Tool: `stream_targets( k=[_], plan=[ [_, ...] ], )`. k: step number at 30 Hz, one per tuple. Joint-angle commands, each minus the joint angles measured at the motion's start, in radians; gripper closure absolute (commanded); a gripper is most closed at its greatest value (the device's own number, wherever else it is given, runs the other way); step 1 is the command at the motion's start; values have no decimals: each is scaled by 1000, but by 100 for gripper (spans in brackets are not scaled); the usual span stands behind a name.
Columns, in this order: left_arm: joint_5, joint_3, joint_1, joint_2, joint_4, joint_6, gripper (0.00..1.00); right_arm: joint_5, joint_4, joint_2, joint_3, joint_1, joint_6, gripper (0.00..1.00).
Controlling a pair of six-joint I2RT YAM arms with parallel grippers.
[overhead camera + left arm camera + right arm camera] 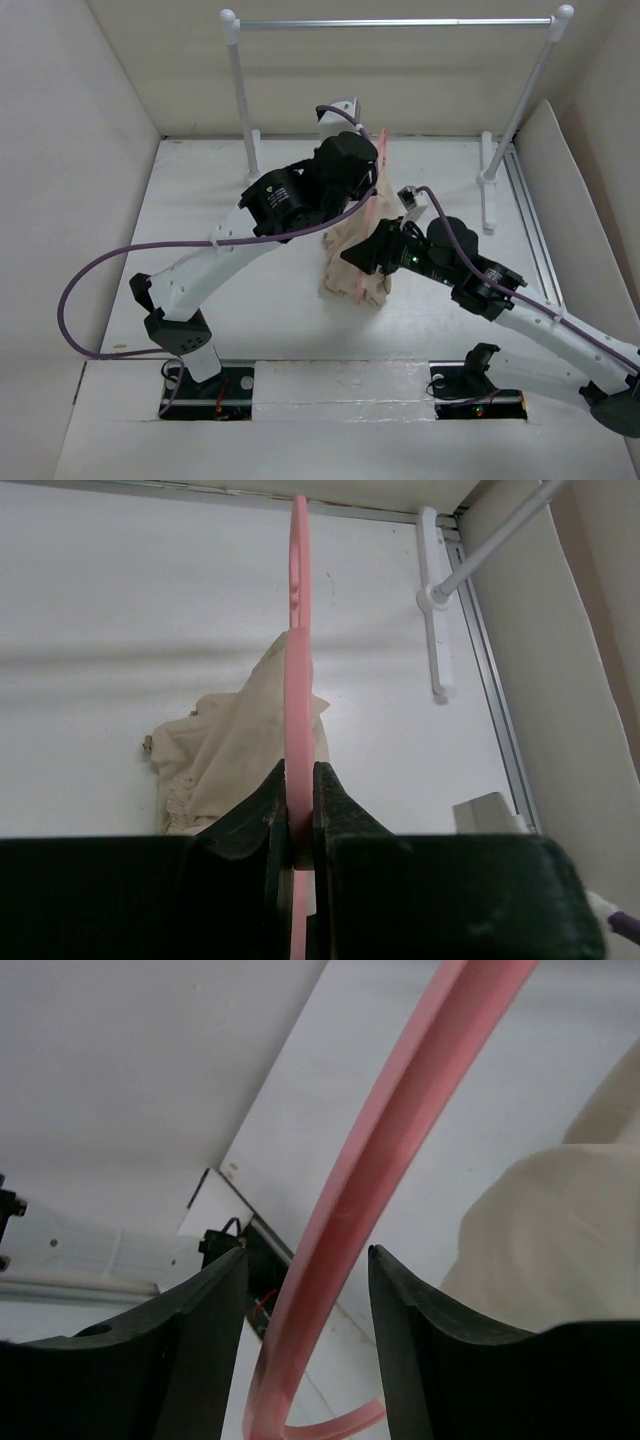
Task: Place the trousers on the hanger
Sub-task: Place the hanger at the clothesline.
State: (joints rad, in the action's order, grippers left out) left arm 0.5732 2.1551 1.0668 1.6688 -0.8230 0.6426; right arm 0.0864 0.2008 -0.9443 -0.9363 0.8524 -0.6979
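The trousers [235,750] hang from the hanger, above the bench [200,200]. The hanger stands edge-on, clamped firmly in the left gripper [298,805]. The right gripper [305,1260] straddles the hanger frame with its jaws apart and grips nothing.

Step in hand, as judged: passing the loaded hanger from the left gripper to the right. The next move likely calls for the right gripper to close on the frame.

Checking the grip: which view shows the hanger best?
Left wrist: the hanger stands edge-on, clamped in the left gripper. Top external shows only a thin pink strip among the arms; right wrist shows a curved stretch passing through the open right gripper.
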Motion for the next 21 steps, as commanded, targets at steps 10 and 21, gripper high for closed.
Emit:
stream_targets(
  k=[10, 21],
  plan=[
    [5, 14, -1, -69, 108, -3, 100, -4, -261, 21, 37, 43, -149, 97],
    [4, 18, -51, -250, 253, -98, 1, 116, -270, -85, -185, -148, -161, 100]
  ],
)
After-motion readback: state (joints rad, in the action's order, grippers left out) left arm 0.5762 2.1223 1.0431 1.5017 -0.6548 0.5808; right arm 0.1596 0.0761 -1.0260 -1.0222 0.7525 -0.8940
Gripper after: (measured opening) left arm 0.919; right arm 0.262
